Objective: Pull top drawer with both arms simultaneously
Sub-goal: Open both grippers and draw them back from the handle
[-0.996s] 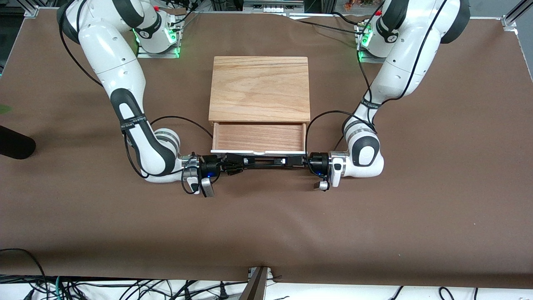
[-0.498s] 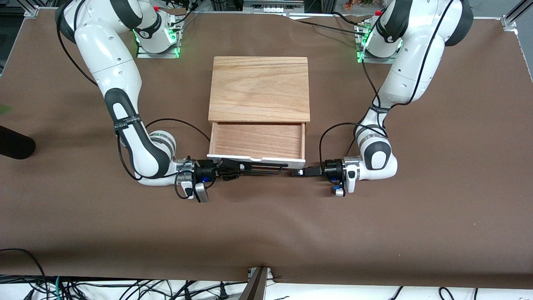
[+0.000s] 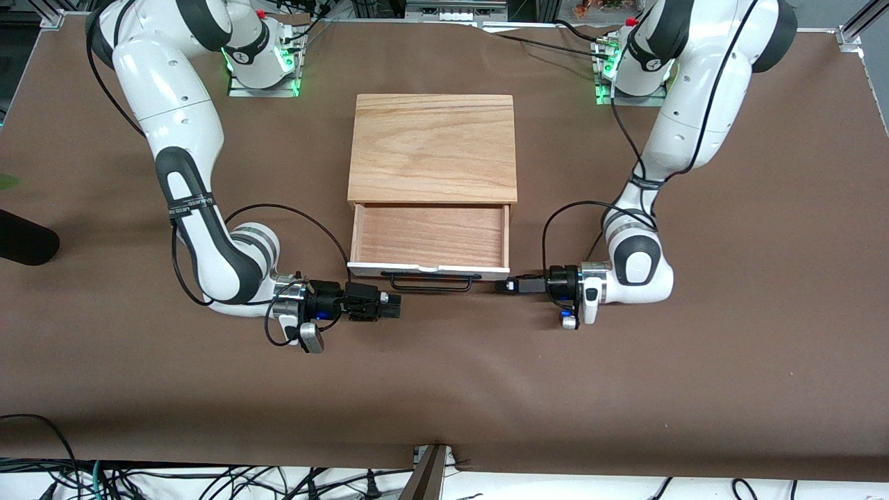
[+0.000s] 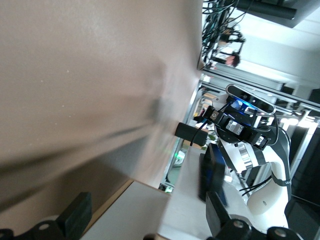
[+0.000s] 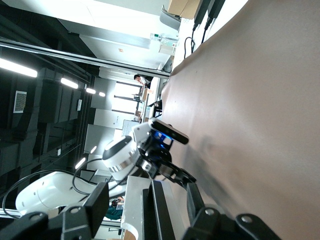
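Note:
The top drawer [image 3: 429, 236] stands pulled out of the cabinet, its light wood inside showing. Its white front panel [image 3: 428, 268] and thin black bar handle [image 3: 430, 280] face the front camera. My right gripper [image 3: 391, 306] is open and empty, well above the table just off the handle's end toward the right arm's side. My left gripper [image 3: 501, 285] is open and empty, just off the handle's other end. In the right wrist view my open fingers [image 5: 97, 206] frame the handle [image 5: 161, 216] farther off. In the left wrist view my fingers [image 4: 76, 217] frame the white panel [image 4: 142, 207].
The cabinet's wood-grain top slab [image 3: 433, 146] lies between the two arm bases. A brown cloth [image 3: 444, 389] covers the table. A black object [image 3: 24, 239] lies at the table's edge toward the right arm's end. Cables hang along the table's near edge.
Both grippers let go of the handle and drew away from it, the left first, then the right. The drawer slid out a little farther.

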